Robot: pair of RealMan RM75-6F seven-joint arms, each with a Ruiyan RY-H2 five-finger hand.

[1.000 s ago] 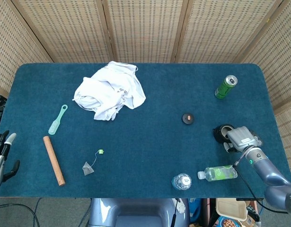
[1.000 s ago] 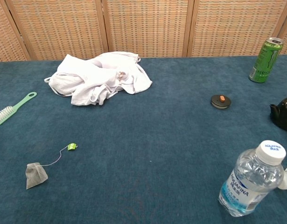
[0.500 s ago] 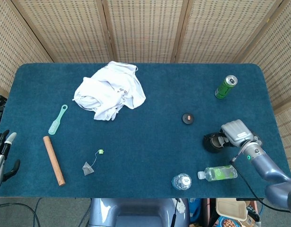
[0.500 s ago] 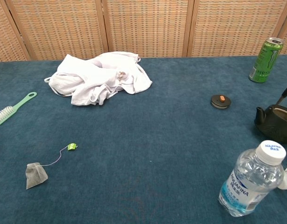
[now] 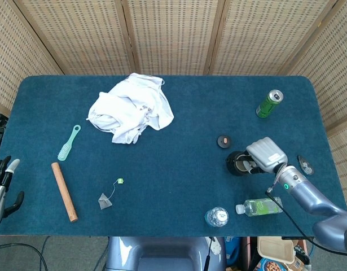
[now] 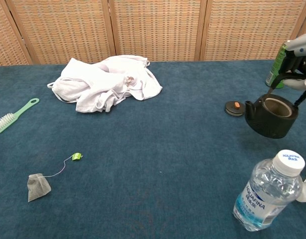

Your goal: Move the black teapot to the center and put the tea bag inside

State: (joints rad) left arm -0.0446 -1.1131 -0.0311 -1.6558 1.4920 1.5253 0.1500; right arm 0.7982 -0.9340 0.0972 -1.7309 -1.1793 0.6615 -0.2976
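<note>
Right hand (image 5: 266,153) grips the black teapot (image 6: 270,115) by its handle, fingers closed around it; pot lidless, mouth open upward, spout pointing toward table centre. Its base is clear of the blue table (image 5: 179,180). Pot is held right of centre, just beside its lid (image 5: 223,141), which lies flat with an orange knob. Left hand (image 5: 3,186) hangs off the table's left edge, fingers apart, holding nothing. Tea bag (image 6: 38,187) lies near the front left, string running to a green tag (image 6: 77,156). White cloth (image 5: 131,107) bunched at the back; green brush (image 5: 69,143) and wooden rod (image 5: 64,191) on the left. Green can (image 5: 269,103) far right; upright water bottle (image 6: 269,191) near front edge.
</note>
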